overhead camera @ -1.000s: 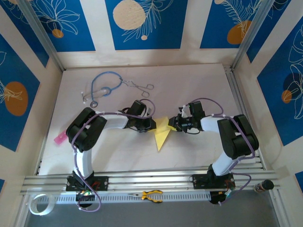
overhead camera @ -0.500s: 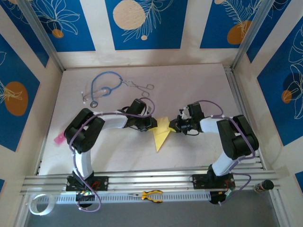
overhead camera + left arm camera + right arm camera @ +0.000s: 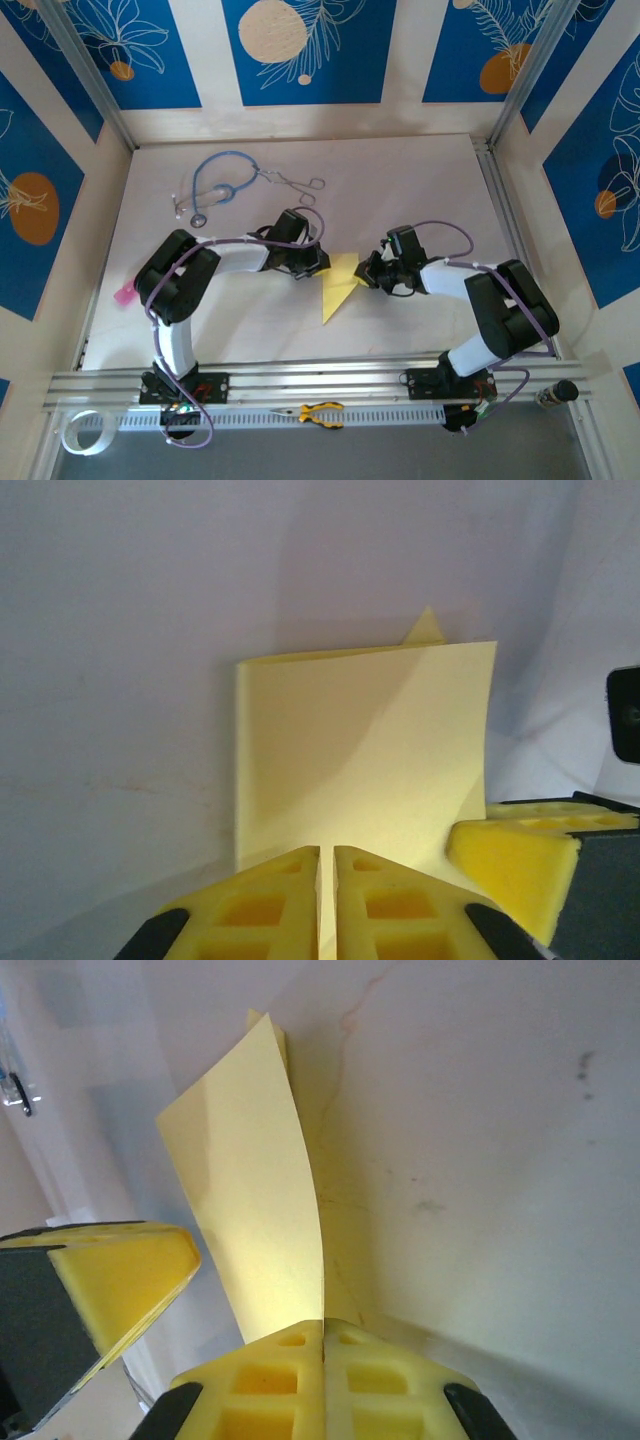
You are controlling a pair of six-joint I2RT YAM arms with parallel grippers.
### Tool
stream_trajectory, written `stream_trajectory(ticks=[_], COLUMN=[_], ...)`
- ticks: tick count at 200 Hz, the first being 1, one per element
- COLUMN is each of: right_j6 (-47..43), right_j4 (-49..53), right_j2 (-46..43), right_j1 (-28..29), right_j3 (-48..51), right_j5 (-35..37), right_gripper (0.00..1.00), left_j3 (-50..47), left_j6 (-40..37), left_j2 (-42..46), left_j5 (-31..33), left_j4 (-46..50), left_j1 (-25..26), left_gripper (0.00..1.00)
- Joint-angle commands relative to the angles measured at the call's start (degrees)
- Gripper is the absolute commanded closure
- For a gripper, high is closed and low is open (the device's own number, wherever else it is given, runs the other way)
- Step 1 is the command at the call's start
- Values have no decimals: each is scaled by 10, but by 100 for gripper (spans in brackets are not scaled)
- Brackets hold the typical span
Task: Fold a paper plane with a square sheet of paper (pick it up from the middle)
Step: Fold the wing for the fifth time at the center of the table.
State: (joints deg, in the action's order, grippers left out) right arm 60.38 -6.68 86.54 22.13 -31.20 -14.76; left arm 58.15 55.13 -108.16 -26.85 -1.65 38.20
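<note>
Mid-table, the pale-yellow folded paper dart [image 3: 338, 286] is clamped by the right gripper [image 3: 324, 1328], closed tight, with the left gripper still closing on it. Wing-folding is judged underway, needing aligned creasing next.

White table [image 3: 400, 190]: stethoscope [image 3: 218, 187], forceps [image 3: 295, 182], pink object [image 3: 127, 293].

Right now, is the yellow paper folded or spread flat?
Folded: from above the paper is a narrow pointed shape; the left wrist view shows a second layer behind.
</note>
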Motion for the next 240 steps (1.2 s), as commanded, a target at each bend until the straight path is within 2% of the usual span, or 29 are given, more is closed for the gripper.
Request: stream_trajectory(ticks=[1,25,64,133,199,240], right_j6=[16,7,-12,-46,-79,-107], right_j4=[1,-7,-13,-33,-20,-15], right_j2=[-21,-24,-28,1,16,34], right_j1=[4,4,1,-19,-45,-63], right_j3=[14,18,21,4,-9,-21], right_j5=[15,5,-19,-99,-134,-163], right_gripper=[96,95,87,75,71,75], left_j3=[-17,-25,-24,-22,-16,-9], left_j6=[3,8,-3,-19,-25,-31], left_j2=[4,-7,-20,-27,-32,-37], left_j5=[7,-1,5,6,2,-3], left_j4=[7,-14,-13,-11,-9,-2], left_j1=[4,4,3,3,4,3], left_gripper=[89,92,100,100,100,100])
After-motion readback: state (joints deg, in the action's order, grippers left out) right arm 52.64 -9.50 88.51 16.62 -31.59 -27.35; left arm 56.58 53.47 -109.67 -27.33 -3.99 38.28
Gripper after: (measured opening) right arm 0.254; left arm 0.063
